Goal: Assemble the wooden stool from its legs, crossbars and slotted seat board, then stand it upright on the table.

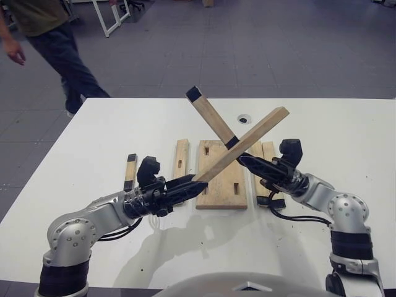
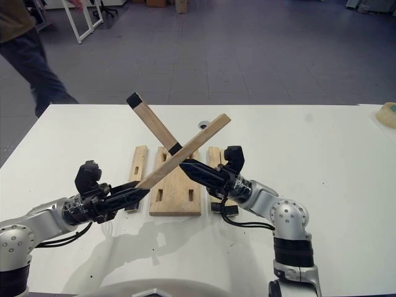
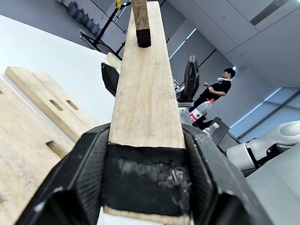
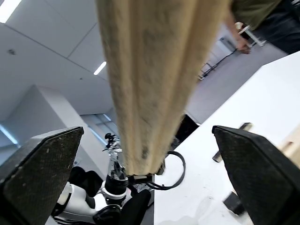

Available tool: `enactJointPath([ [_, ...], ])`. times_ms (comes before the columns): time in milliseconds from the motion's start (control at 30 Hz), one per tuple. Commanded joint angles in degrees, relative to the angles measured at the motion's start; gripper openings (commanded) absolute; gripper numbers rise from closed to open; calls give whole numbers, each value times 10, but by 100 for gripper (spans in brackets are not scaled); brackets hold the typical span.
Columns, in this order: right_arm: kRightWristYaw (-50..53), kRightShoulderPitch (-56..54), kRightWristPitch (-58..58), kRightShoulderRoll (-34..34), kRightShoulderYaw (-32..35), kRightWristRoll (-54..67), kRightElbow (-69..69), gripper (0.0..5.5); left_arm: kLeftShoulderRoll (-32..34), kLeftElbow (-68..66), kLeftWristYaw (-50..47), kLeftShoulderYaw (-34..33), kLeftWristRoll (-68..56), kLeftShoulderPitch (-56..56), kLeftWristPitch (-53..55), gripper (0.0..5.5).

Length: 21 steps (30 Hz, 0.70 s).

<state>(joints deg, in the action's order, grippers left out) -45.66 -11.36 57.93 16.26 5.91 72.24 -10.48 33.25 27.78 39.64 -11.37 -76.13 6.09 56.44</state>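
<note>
My left gripper (image 1: 190, 183) is shut on the black-taped end of a long wooden bar (image 1: 260, 127), which rises up and to the right over the table. A shorter leg (image 1: 207, 111) with a black top meets this bar at about a right angle, its black lower end (image 3: 143, 37) against the bar's face. My right gripper (image 1: 242, 159) sits just under that joint. In the right wrist view its pads (image 4: 42, 168) stand wide apart, clear of the wood (image 4: 154, 70) that runs between them. The slotted seat board (image 1: 218, 185) lies flat below both grippers.
On the white table (image 1: 322, 142) a black-tipped leg (image 1: 130, 172) lies left of my left gripper. A slotted crossbar (image 1: 180, 159) lies beside the board, and more pieces (image 1: 265, 153) lie to its right. A round hole (image 1: 244, 117) is behind them.
</note>
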Motion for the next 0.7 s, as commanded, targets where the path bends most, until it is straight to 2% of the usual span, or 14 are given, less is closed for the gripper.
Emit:
enactJointPath([
  [33, -9, -40, 7, -3, -8, 5, 8, 506, 12, 5, 7, 8, -10, -9, 6, 207],
  [200, -40, -51, -2, 21, -43, -43, -3, 407, 10, 10, 2, 17, -9, -14, 3, 207],
  [500, -57, -65, -31, 22, -49, -78, 3, 223, 17, 16, -1, 17, -21, -22, -2, 207],
  [700, -69, -70, -38, 31, -32, -77, 5, 211, 11, 12, -2, 12, -31, -33, -15, 207],
])
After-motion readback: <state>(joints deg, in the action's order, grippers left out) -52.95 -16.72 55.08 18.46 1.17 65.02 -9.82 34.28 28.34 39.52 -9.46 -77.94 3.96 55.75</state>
